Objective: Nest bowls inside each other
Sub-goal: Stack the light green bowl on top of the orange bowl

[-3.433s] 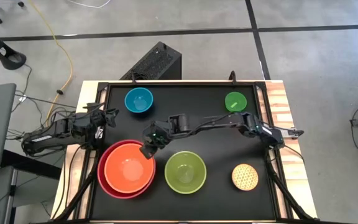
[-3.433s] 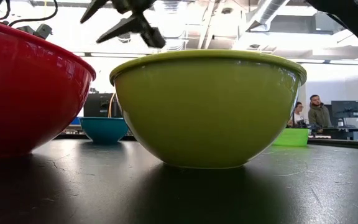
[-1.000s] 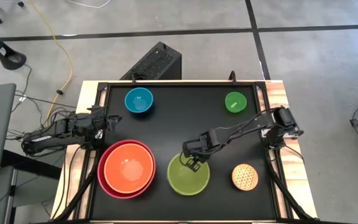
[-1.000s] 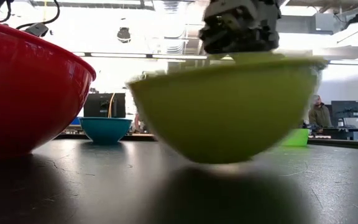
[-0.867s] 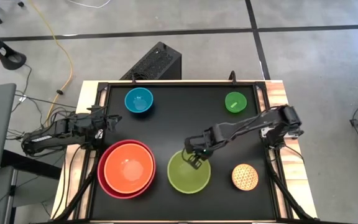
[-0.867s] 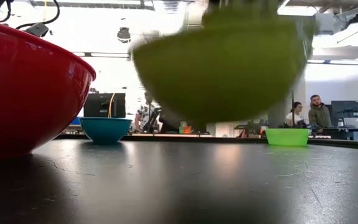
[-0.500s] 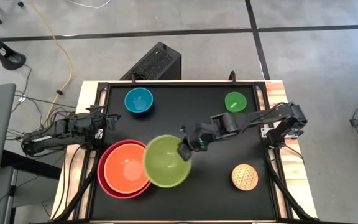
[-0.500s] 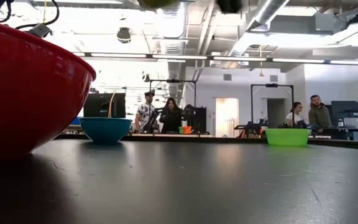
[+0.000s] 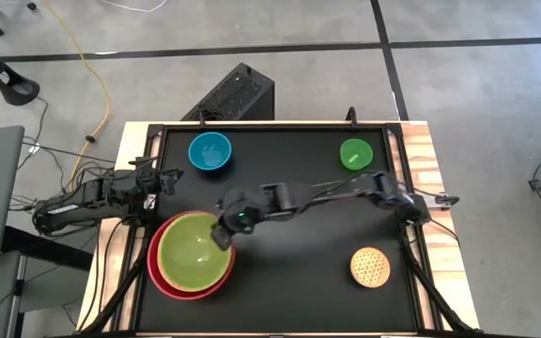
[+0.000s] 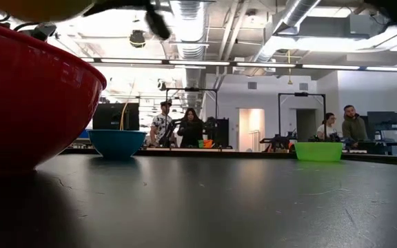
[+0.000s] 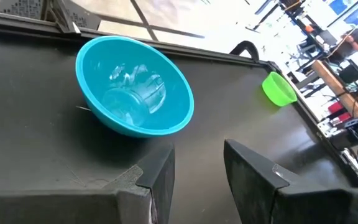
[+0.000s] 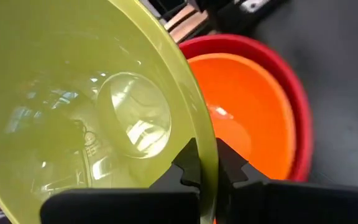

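The table [image 9: 280,282] is being viewed from straight overhead and level from its surface; one close wrist view is facing along it, the other down into the bowls. The blue bowl [image 9: 209,152] is being shared by three views.

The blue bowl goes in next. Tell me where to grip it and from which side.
Pinch the blue bowl by its thin rim, one finger inside and one outside, coming down from above. It stands upright with its mouth open, apart from the other bowls, so the rim is clear all round. The right gripper, shut on the lime green bowl, pinches the rim that way.
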Robot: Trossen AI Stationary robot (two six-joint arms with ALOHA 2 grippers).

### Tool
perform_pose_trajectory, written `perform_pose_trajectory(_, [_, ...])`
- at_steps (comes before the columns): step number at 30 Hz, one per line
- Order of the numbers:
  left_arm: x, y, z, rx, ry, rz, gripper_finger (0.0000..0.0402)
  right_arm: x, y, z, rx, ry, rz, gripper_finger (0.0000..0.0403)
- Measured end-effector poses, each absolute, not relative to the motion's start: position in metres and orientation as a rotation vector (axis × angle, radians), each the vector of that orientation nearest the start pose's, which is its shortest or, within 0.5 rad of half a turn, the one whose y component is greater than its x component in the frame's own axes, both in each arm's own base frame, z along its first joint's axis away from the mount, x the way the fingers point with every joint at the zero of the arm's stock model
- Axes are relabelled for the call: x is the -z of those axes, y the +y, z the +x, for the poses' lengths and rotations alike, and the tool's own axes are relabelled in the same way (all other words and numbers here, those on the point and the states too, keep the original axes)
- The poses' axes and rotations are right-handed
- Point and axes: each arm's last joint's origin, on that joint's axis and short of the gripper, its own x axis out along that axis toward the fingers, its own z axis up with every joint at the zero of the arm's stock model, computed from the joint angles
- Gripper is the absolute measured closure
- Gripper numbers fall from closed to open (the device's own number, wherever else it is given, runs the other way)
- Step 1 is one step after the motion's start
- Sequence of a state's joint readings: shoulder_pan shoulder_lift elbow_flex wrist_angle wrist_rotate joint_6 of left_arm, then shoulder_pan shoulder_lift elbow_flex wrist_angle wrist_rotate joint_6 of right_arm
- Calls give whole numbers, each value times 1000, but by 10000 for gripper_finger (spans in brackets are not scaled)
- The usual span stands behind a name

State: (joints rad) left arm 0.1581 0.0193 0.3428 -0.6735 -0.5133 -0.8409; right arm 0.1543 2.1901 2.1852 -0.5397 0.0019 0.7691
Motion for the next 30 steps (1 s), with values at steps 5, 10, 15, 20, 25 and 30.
perform_pose_trajectory(5, [-211, 23, 54, -767, 57, -731, 274, -309, 82, 526, 14, 566, 738, 383])
perform_pose_trajectory(10, [-210, 23, 53, -761, 73, -731, 274, -281, 81, 537, 43, 598, 802, 383])
perform_pose_trajectory(15, [-209, 22, 53, -760, 89, -730, 274, -260, 81, 542, 86, 642, 806, 383])
perform_pose_trajectory(20, [-209, 22, 53, -760, 88, -731, 274, -255, 80, 542, 145, 650, 787, 383])
perform_pose_trajectory(25, [-209, 22, 53, -760, 88, -732, 274, -252, 74, 539, 189, 686, 777, 383])
perform_pose_trajectory(30, [-209, 22, 53, -761, 87, -734, 274, -248, 72, 541, 193, 690, 771, 383])
